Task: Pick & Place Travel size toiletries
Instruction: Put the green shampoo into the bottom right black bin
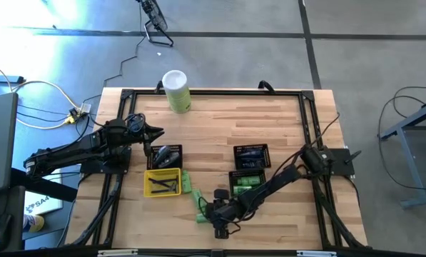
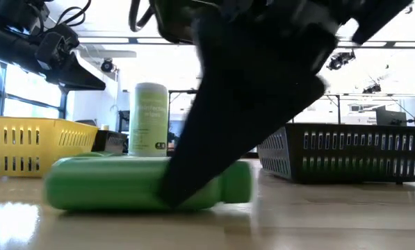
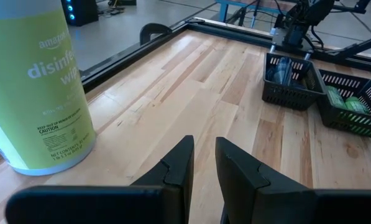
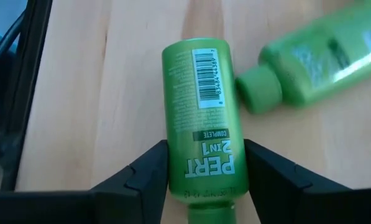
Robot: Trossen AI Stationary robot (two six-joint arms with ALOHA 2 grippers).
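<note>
At the table's near edge, the right gripper (image 4: 204,165) grips a green bottle (image 4: 201,118) lying flat on the wood, one finger against each side (a second green bottle (image 4: 316,59) lies just beside). Farther back, the left gripper (image 3: 204,168) hangs nearly closed, empty, facing across the open table, the pale-green canister (image 3: 33,87) off to one side.

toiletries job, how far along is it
Partly done: green bottles already lie in a black basket, dark items in the yellow tray. In hand: the right gripper has its fingers on both sides of a green bottle lying on the table. Left: a second loose green bottle beside it. The left gripper waits, shut, near the canister.
</note>
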